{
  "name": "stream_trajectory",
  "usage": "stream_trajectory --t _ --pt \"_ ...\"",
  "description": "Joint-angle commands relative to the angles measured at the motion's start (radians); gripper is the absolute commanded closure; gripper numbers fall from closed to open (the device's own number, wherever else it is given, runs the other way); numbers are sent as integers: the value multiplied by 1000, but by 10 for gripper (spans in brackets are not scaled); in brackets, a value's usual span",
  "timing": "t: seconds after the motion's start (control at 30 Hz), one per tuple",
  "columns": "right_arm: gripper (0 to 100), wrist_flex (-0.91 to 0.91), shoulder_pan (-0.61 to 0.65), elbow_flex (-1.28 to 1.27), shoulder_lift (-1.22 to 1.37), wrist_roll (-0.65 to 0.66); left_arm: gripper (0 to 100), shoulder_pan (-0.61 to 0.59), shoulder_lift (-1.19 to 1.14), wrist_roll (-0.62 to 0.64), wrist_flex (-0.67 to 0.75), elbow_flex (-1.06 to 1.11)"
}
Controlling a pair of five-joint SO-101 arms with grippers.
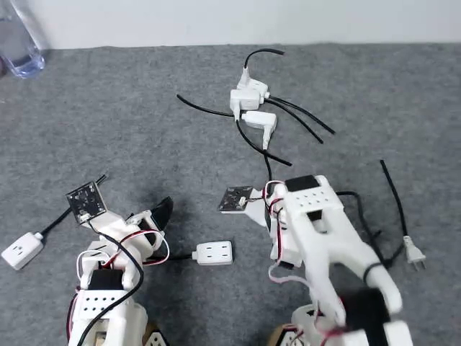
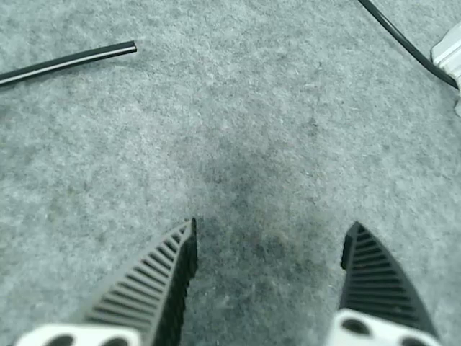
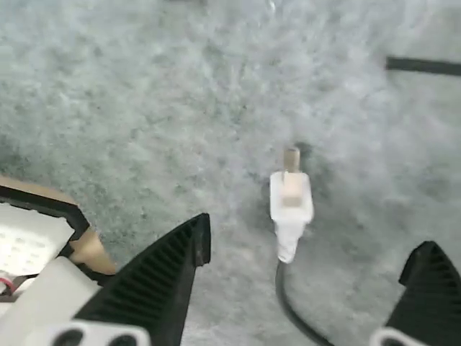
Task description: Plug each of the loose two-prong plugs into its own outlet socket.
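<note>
The right pincer (image 3: 315,236) gapes wide and empty; the white plug (image 3: 291,200) lies between its jaws, prongs pointing away.

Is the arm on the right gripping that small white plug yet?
No, the white plug lies loose on the grey carpet between the wide-open sides of the right tool, touching neither.

1 clear bottle (image 1: 18,40) stands on grey carpet (image 1: 108,108).
</note>
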State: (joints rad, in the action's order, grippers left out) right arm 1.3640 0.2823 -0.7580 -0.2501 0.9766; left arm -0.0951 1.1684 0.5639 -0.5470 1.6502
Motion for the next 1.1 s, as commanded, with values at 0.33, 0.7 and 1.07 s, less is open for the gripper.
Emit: stream_trajectory --t 0.33,0.7,1.07 --pt "597 -79 -153 63 -133 72 694 6 11 -5 31 -5" --pt "597 -240 -168 147 125 84 694 6 11 -5 31 -5" --pt "597 -130 -145 170 196 86 694 6 11 -5 31 -5"
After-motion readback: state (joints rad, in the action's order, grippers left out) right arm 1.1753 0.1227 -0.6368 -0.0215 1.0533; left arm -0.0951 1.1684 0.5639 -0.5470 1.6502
